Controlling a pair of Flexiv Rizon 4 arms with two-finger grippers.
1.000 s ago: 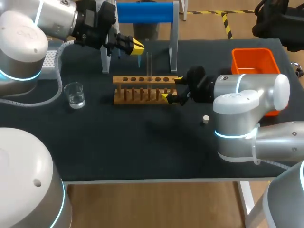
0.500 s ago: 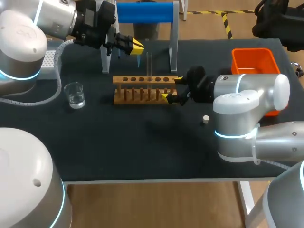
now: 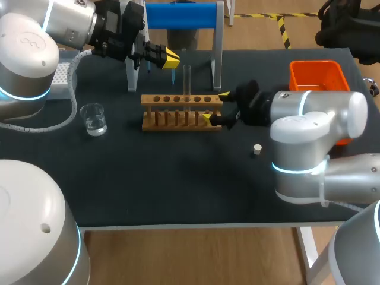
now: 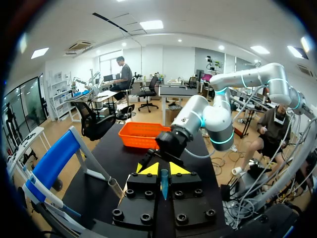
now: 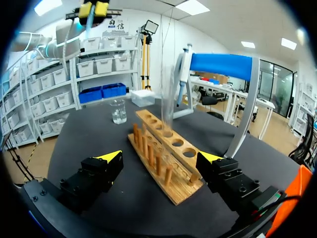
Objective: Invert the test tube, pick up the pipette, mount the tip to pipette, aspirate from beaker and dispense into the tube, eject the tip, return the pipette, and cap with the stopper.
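Left gripper (image 4: pixel 164 169) is pinching a tip (image 4: pixel 164 184) above the rack (image 3: pixel 181 111).
Right gripper (image 3: pixel 215 108) is gaping empty at its end.

An orange bin (image 3: pixel 316 76) sits on the black table (image 3: pixel 178 178).

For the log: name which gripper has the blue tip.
The left gripper: the blue tip sits between its shut jaws; the right gripper stands open, empty.

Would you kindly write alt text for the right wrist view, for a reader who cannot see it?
The right gripper is open, one finger to either side of the near end of a wooden rack. A glass test tube stands upright in one hole, and a beaker sits beyond the rack.
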